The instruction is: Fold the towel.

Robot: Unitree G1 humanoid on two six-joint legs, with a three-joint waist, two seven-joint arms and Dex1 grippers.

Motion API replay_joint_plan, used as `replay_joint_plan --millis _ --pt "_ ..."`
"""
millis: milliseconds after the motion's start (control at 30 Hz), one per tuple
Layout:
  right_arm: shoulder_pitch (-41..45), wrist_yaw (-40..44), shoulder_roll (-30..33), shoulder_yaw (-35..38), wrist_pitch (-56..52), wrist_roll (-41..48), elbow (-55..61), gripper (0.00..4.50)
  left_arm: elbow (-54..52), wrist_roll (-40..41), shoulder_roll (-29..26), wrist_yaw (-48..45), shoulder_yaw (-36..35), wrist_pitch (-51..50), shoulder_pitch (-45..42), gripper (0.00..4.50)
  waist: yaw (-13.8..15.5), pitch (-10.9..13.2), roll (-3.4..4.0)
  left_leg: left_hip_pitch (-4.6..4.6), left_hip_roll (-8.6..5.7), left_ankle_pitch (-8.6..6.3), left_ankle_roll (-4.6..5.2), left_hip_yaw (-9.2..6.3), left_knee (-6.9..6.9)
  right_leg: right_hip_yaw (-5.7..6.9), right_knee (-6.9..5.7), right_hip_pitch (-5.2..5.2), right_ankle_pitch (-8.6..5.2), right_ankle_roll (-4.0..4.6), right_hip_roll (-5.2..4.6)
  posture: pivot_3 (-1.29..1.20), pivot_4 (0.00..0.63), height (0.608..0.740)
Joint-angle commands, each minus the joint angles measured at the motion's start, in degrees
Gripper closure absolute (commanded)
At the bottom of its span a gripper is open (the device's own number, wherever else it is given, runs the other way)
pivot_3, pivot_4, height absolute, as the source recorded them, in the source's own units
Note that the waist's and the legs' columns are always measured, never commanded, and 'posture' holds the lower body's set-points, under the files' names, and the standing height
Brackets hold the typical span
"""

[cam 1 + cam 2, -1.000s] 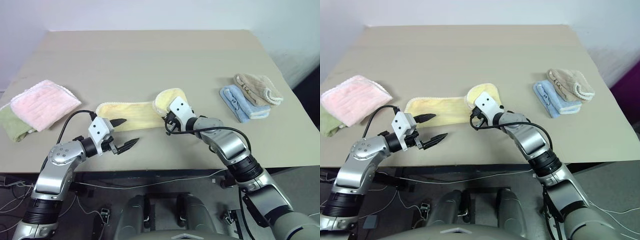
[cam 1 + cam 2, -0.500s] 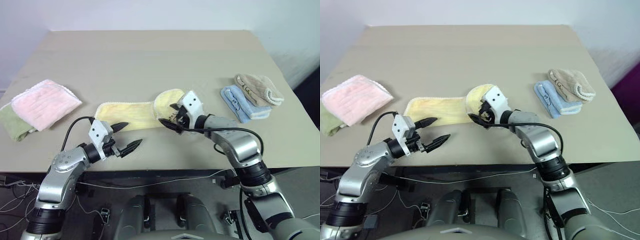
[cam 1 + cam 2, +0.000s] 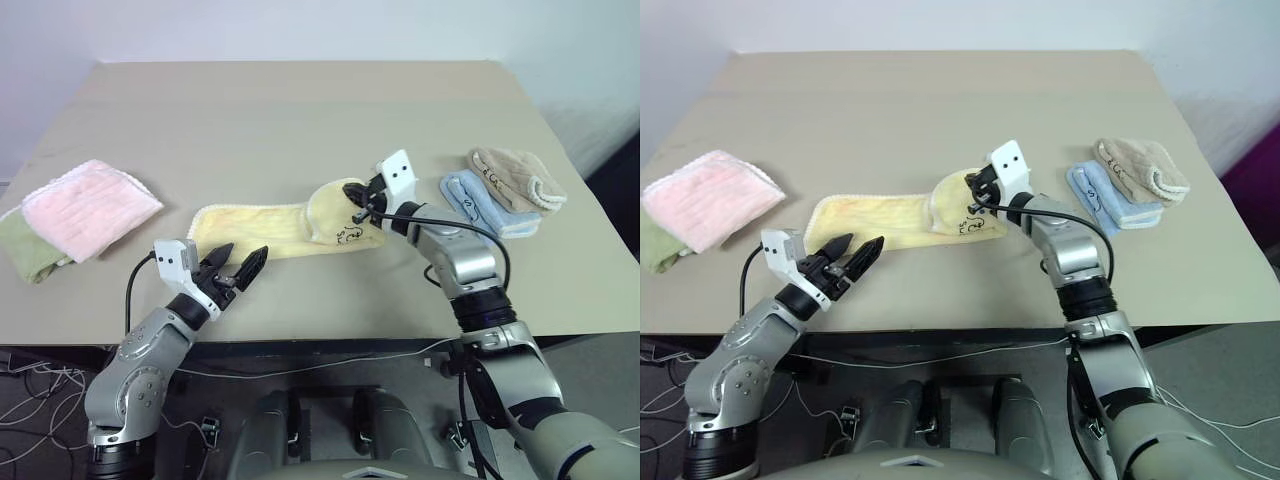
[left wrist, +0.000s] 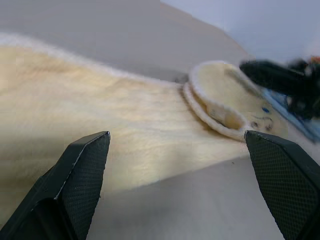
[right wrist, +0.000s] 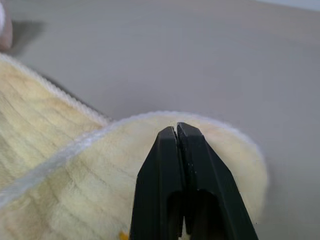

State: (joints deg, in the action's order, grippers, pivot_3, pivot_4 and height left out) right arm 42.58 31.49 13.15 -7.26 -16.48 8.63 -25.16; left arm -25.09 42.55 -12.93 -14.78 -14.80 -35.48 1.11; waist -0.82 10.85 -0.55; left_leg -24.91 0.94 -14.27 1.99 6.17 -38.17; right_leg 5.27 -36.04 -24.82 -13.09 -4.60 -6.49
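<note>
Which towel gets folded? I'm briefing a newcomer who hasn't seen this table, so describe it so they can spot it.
On the tan table, look at the middle of the near edge, between the pink towel on the left and the blue towel and beige towel on the right. The towel is the long pale yellow strip, its right end turned over with dark lettering.

Beige desk (image 3: 300, 120). Pale yellow towel (image 3: 262, 230) lies near the front edge, its right end folded back. Pink towel (image 3: 88, 205) at far left sits atop a green one (image 3: 22, 248). Light blue towel (image 3: 480, 208) and beige towel (image 3: 518, 178) touch at right.
</note>
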Motion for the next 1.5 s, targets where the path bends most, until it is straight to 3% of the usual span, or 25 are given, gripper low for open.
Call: replay_joint_plan --millis 33,200,367,633,900,1067,1300,1500 --pt "0.68 0.97 -1.31 -1.79 6.06 -3.14 -6.7 4.46 -4.95 1.18 0.97 5.13 -1.69 -0.47 0.8 0.0 0.04 0.0 0.0 0.0 0.0 0.0 0.0 -0.01 -0.01 0.01 0.0 0.0 0.0 0.0 0.0 0.0 0.15 0.74" --pt "-0.66 1.3 -2.15 -3.74 11.21 -6.59 -12.55 4.46 -7.7 0.59 3.52 10.39 -0.71 -0.08 3.36 0.0 -0.1 -0.04 -0.05 0.23 0.0 -0.01 -0.02 -0.01 -0.01 0.01 0.03 0.22 -0.01 0.01 0.01 0.0 0.15 0.74" --pt "-0.88 4.59 -1.43 -0.58 12.55 -3.07 -5.34 4.46 -9.37 3.27 6.99 18.38 -2.51 -2.38 5.54 0.0 -0.06 -0.03 -0.04 0.43 0.01 -0.13 0.14 -0.04 0.03 0.0 0.04 0.37 -0.01 0.02 -0.02 0.0 0.15 0.74" --pt "0.42 7.93 1.86 3.1 11.07 0.41 5.66 4.46 -8.28 22.52 15.24 36.79 -10.21 -2.4 4.64 0.0 0.01 -0.03 -0.04 0.41 0.01 -0.14 0.15 -0.07 0.04 0.0 0.05 0.34 -0.01 0.02 -0.2 0.0 0.15 0.74" --pt "0.89 7.94 2.13 4.17 9.35 1.65 10.38 4.46 -1.56 28.96 11.39 44.25 -12.31 0.44 -1.98 0.0 0.11 -0.03 -0.04 0.42 -0.01 -0.13 0.15 -0.07 0.03 0.01 0.03 0.35 -0.01 0.03 -0.06 0.0 0.15 0.74" --pt "0.44 6.41 2.77 4.65 9.23 0.94 11.06 4.46 4.32 27.28 7.81 42.64 -10.66 -0.56 -5.25 0.0 0.12 -0.04 -0.02 0.44 -0.01 -0.12 0.14 -0.06 0.03 0.02 0.02 0.37 -0.01 0.03 -0.02 0.0 0.15 0.74" --pt "-0.16 5.29 3.65 5.34 9.02 1.34 12.25 4.46 7.41 29.28 7.86 42.23 -11.08 0.26 -7.14 0.0 0.25 -0.08 0.05 0.47 -0.01 -0.11 0.1 -0.07 0.03 0.03 0.02 0.4 -0.01 0.03 -0.04 0.0 0.15 0.74" --pt "-0.98 4.95 4.05 5.35 9.17 1.17 13.06 4.5 8.24 29.49 7.19 41.58 -11.43 1.05 -7.97 1.93 0.25 -0.08 0.05 0.46 -0.01 -0.1 0.09 -0.08 0.03 0.03 0.03 0.4 -0.01 0.03 -0.05 0.0 0.15 0.74"
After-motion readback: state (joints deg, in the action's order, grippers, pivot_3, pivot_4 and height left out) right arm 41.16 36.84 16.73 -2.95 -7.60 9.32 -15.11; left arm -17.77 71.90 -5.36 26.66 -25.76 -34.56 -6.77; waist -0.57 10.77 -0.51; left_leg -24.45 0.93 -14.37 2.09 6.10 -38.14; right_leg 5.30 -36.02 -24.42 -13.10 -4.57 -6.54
